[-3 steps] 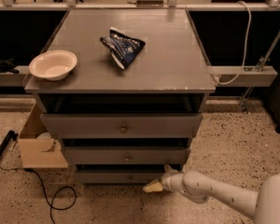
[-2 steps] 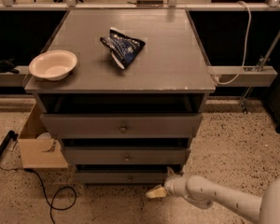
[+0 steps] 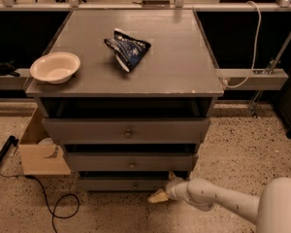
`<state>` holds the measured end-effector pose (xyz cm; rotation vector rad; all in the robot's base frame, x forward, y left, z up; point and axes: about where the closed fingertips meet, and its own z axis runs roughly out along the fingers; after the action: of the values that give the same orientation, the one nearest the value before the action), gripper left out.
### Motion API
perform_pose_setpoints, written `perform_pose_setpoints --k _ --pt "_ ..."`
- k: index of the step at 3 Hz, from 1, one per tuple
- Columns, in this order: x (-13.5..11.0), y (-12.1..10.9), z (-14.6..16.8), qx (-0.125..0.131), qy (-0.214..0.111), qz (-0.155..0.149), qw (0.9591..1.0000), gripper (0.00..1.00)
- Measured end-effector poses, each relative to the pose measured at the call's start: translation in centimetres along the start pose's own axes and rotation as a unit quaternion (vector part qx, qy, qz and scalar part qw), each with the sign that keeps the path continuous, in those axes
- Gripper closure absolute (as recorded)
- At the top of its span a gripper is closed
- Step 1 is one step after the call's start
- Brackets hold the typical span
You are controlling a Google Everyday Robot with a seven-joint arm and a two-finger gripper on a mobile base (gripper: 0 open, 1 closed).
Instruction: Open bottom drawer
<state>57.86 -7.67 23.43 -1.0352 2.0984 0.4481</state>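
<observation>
**Low at the cabinet's foot: tool right of the knob**

Down by the floor, at the lower right corner of the grey cabinet (image 3: 184, 67), the tool (image 3: 159, 196) hovers just in front of the bottom drawer (image 3: 106, 183). It is apart; it grips nothing visible. The drawer sits lowest of three, its front flush under the middle one, apparently not yet pulled. Its long axis runs left to right, and its small centre knob (image 3: 135, 184) lies just left of the tool and slightly higher. Reaching it likely needs a short shift left and up, then a pull straight out toward the camera.
</observation>
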Motion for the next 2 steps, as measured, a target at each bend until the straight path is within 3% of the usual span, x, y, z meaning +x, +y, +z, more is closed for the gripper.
perform_pose_setpoints --k 1,2 --pt "1.1 -0.21 1.84 -0.005 0.014 0.002 0.9999 0.0" --pt "0.78 0.76 1.1 0.004 0.005 0.007 1.0 0.0"
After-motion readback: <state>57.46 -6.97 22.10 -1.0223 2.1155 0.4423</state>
